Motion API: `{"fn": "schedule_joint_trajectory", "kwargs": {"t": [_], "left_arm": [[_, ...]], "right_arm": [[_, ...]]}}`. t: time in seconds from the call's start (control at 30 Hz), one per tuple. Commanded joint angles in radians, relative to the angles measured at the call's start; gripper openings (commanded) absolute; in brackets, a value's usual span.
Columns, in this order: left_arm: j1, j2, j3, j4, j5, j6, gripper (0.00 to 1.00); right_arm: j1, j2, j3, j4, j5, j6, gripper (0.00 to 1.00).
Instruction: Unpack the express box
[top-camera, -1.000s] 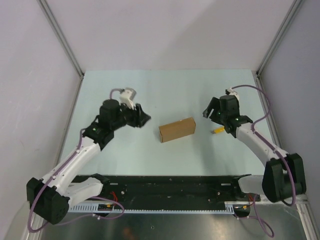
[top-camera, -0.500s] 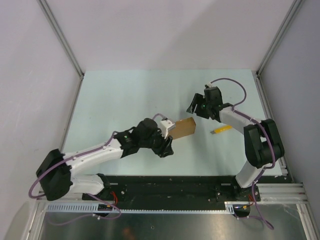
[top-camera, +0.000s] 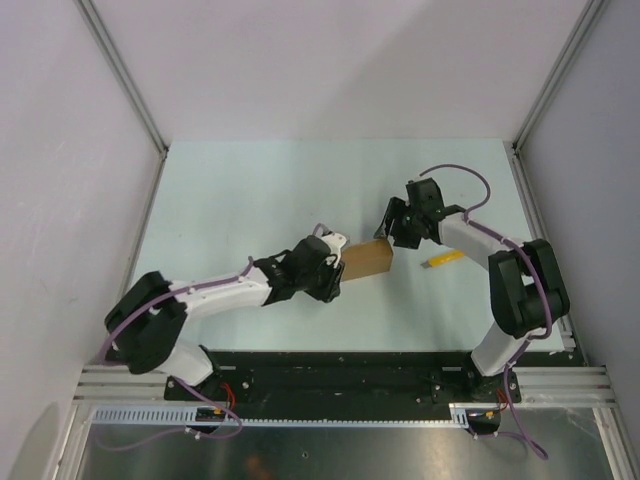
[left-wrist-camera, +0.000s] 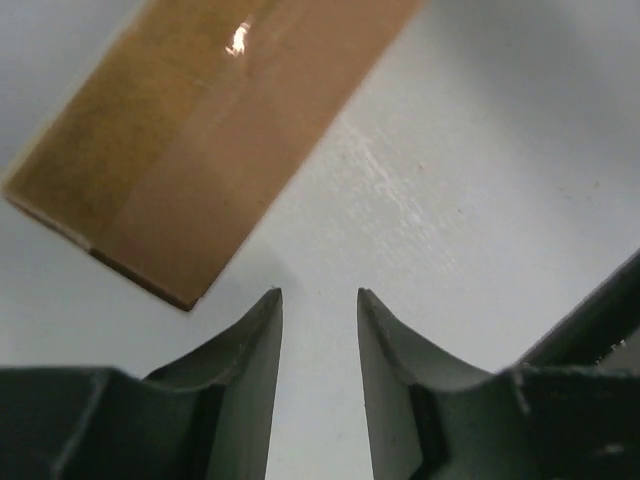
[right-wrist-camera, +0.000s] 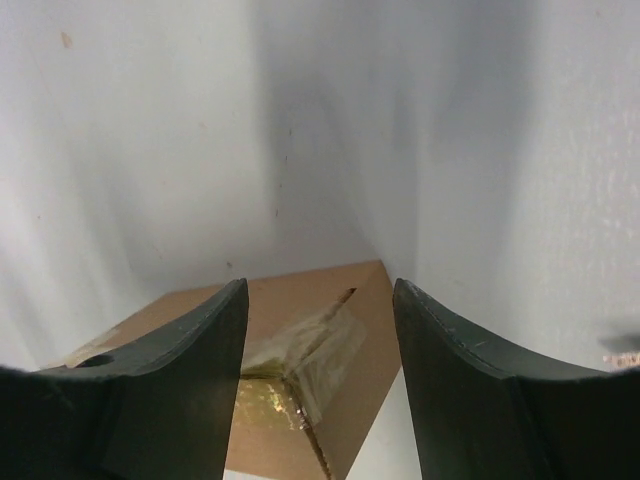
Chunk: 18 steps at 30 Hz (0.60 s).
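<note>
The express box (top-camera: 370, 258) is a small brown cardboard box lying closed on the pale table. My left gripper (top-camera: 337, 272) is at its left end. In the left wrist view the gripper (left-wrist-camera: 318, 295) is open and empty over bare table, and the box (left-wrist-camera: 200, 130) lies just beyond its left finger, with shiny tape along its top. My right gripper (top-camera: 391, 236) is at the box's right end. In the right wrist view it (right-wrist-camera: 317, 290) is open, and the box's taped end (right-wrist-camera: 300, 345) shows between the fingers; I cannot tell whether they touch it.
A yellow utility knife (top-camera: 441, 259) lies on the table to the right of the box, beside my right arm. Metal frame posts and grey walls enclose the table on the left, right and back. The arm bases sit on a black rail at the near edge.
My left arm has swung right from the table's left side up to the box's left end. My right gripper has moved left and down to the box's right end.
</note>
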Motion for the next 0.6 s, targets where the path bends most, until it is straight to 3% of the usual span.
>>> {"fn": "schedule_joint_trajectory", "kwargs": {"t": [0.0, 0.2, 0.57], "left_arm": [[0.036, 0.075, 0.059, 0.037, -0.038, -0.074, 0.40], [0.162, 0.103, 0.073, 0.037, -0.038, -0.126, 0.40], [0.292, 0.180, 0.234, 0.041, 0.182, -0.141, 0.45]], "right_arm": [[0.038, -0.087, 0.035, -0.131, 0.053, 0.017, 0.63], [0.111, -0.148, 0.009, -0.206, 0.091, 0.011, 0.63], [0.327, -0.210, -0.060, -0.246, 0.170, 0.077, 0.62]]}}
